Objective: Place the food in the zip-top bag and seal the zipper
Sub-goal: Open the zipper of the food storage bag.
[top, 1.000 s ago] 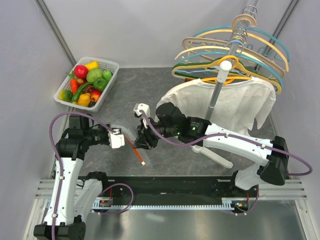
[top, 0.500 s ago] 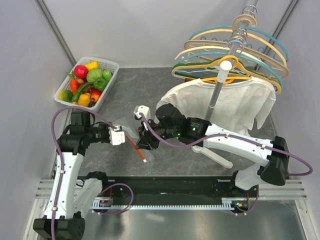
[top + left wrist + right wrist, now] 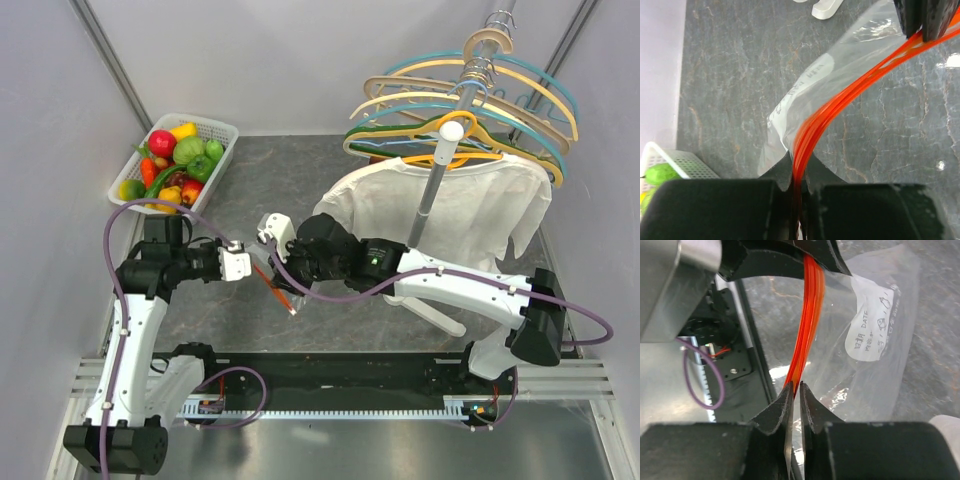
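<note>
The zip-top bag (image 3: 268,272) hangs crinkled between my two grippers above the table. Its red-orange zipper (image 3: 277,290) runs in a curve from one gripper to the other. My left gripper (image 3: 247,268) is shut on the zipper (image 3: 812,130) at one end (image 3: 797,182). My right gripper (image 3: 283,283) is shut on the zipper (image 3: 807,315) further along (image 3: 796,390). The clear bag (image 3: 875,365) carries a white date label and looks empty. The food (image 3: 178,160) lies piled in a white lattice basket (image 3: 222,130) at the far left. The elongated green piece (image 3: 160,185) is among it.
A rack of coloured hangers (image 3: 465,110) on a pole stands at the right, with a white shirt (image 3: 460,215) draped below it. The basket's corner (image 3: 677,162) shows at the left wrist view's lower left. The black base rail (image 3: 330,365) runs along the near edge.
Both grippers have stayed nearly in place with the zipper between them. The right arm has shifted only slightly. The left arm has hardly moved.
</note>
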Controlling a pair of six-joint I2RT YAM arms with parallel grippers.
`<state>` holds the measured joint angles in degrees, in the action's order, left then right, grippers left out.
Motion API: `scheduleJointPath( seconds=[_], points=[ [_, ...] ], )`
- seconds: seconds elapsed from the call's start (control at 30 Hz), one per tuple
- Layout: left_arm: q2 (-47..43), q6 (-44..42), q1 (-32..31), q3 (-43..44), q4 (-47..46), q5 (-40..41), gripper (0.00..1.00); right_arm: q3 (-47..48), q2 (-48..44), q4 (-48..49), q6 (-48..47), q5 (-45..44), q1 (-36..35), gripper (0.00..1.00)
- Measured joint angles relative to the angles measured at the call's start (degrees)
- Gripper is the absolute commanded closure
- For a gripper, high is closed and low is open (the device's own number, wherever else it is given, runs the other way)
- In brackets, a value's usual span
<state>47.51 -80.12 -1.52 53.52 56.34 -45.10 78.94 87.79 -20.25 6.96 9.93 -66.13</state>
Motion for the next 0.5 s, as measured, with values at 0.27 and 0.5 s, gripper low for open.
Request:
scheduleJointPath(
  seconds=[0.27,0.5],
  points=[
    [2.8,3.4,-0.3,1.3,1.1,0.1,0.98,1.3,1.6,-1.1,-3.7,-10.5,-1.2,0.93],
    [3.0,4.0,-0.5,1.3,3.0,0.1,0.98,2.7,2.2,-1.5,-6.3,-14.5,-1.2,1.0]
  ],
)
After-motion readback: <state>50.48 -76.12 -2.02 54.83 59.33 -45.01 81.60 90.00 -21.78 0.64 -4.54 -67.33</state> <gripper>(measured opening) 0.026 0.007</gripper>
